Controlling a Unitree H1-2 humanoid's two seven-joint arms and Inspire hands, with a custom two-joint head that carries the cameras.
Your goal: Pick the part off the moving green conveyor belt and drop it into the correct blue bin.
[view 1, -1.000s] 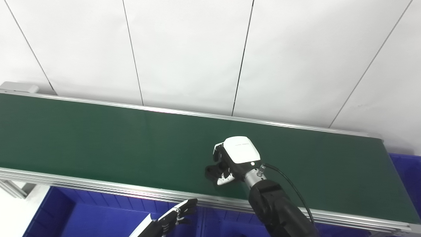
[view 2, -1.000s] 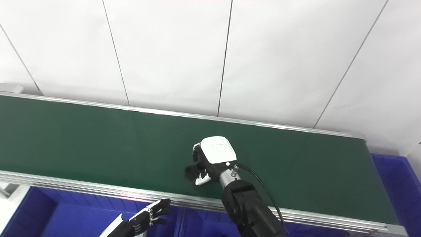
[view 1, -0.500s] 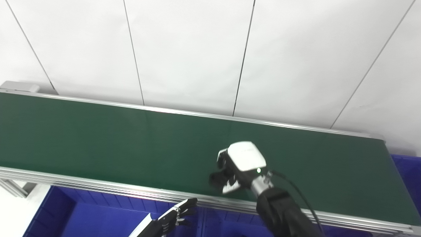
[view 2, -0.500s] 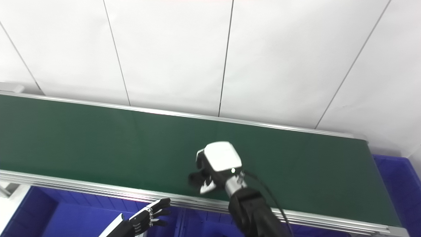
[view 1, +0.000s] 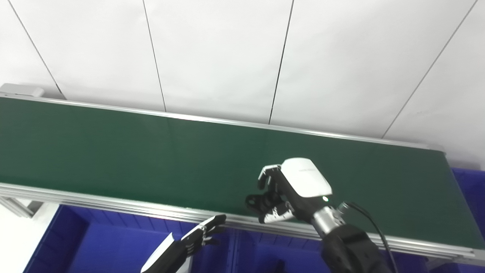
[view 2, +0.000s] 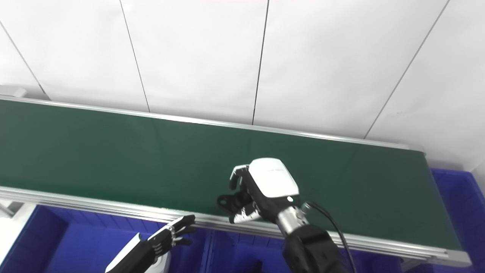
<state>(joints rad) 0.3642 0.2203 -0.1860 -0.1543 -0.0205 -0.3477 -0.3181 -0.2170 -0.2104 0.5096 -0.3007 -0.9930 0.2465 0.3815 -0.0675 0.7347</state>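
The green conveyor belt runs across the view from left to right. My right hand is over the belt's near edge, right of the middle. Its fingers are curled around a small black part, pinched between the thumb and the fingertips. The hand also shows in the right eye view, with the part at its left side. My left hand is low in front of the belt, over the blue bins. It is open, holds nothing, and its fingers stretch toward the belt's rail.
The belt's aluminium rail runs along its near side. Another blue bin stands past the belt's right end. A white panelled wall is behind the belt. A black cable trails from my right wrist.
My right hand has moved right and toward the near rail with the black part held in it. My left hand has hardly moved. The camera has shifted a little.
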